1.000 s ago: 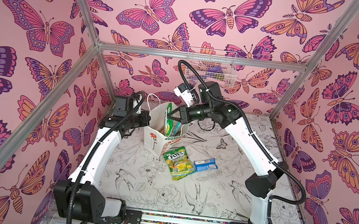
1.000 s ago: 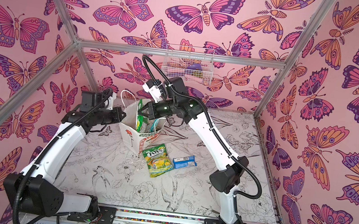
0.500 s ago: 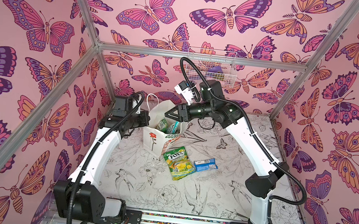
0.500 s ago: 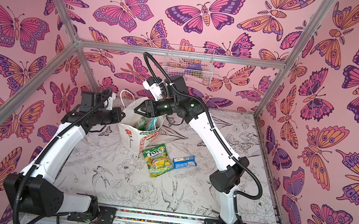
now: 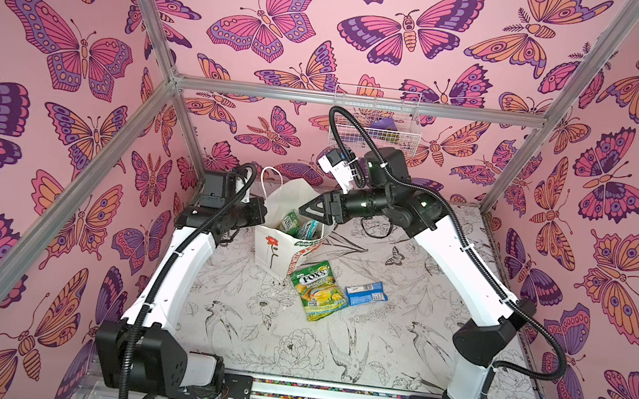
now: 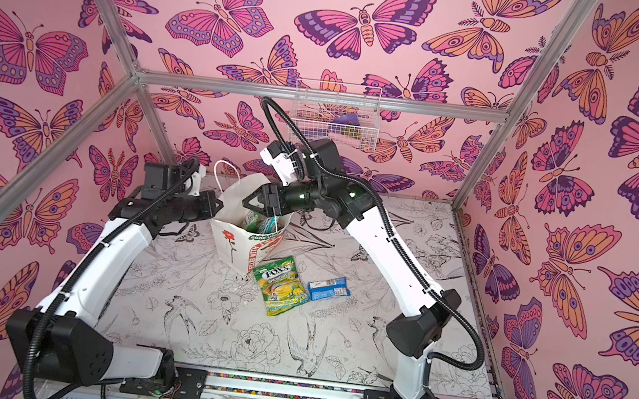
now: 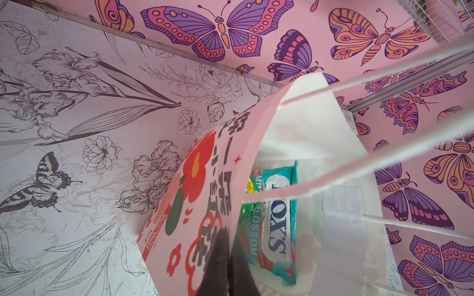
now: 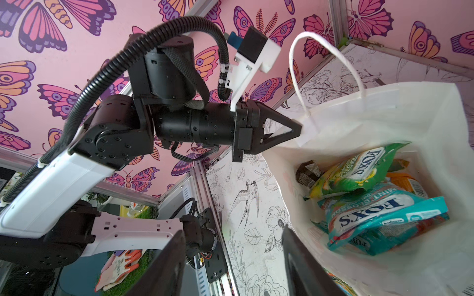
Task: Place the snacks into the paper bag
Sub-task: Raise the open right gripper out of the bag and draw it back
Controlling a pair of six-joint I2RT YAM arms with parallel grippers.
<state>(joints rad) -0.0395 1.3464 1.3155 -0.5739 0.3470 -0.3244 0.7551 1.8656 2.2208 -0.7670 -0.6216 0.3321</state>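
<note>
The white paper bag (image 5: pixel 274 247) (image 6: pixel 229 244) with its red flower stands upright at the back left. My left gripper (image 5: pixel 264 212) (image 7: pixel 229 230) is shut on its rim, also seen in the right wrist view (image 8: pixel 295 128). My right gripper (image 5: pixel 303 211) (image 8: pixel 232 230) hovers open and empty over the bag's mouth. Inside the bag lie a teal FOX'S packet (image 8: pixel 379 217) (image 7: pixel 277 217), a green-yellow FOX'S packet (image 8: pixel 354 174), an orange packet (image 8: pixel 402 179) and a dark wrapper (image 8: pixel 306 171). On the table lie another green-yellow FOX'S packet (image 5: pixel 318 290) (image 6: pixel 281 283) and a blue-white packet (image 5: pixel 366 293) (image 6: pixel 328 288).
A white wire basket (image 5: pixel 374 124) (image 6: pixel 335 114) hangs on the back wall behind the right arm, with something purple in it. Metal frame posts stand at the back corners. The two loose packets lie just in front of the bag, to its right.
My right gripper has opened and let go of the green-yellow packet, which it held upright over the bag. The packet now lies inside. The left gripper has kept its hold.
</note>
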